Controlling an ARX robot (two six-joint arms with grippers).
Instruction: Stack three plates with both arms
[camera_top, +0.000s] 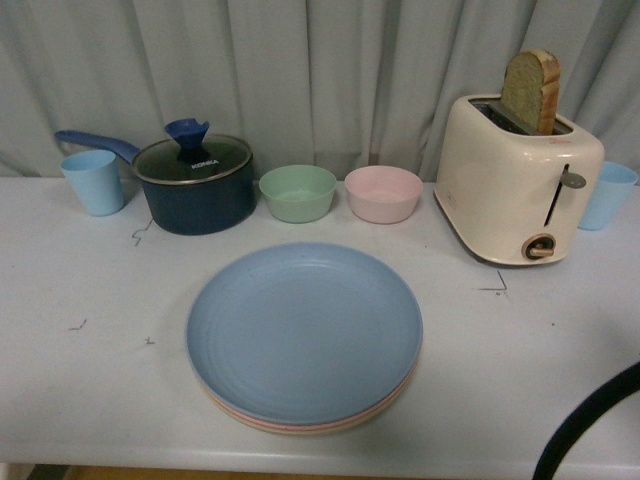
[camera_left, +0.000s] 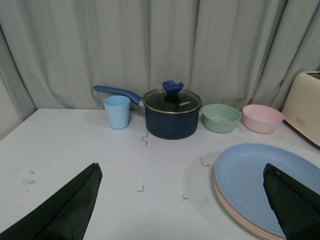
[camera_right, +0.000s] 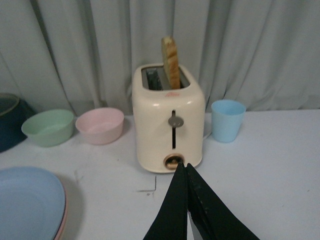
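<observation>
The three plates lie stacked at the table's front centre. The light blue plate is on top, with the rims of the pink plate and the beige-cream plate showing under it. The stack also shows in the left wrist view and at the edge of the right wrist view. My left gripper is open and empty, its black fingers wide apart above the table beside the stack. My right gripper is shut and empty, in front of the toaster.
At the back stand a light blue cup, a dark blue lidded saucepan, a green bowl, a pink bowl, a cream toaster holding a slice of bread, and another blue cup. A black cable crosses the front right corner.
</observation>
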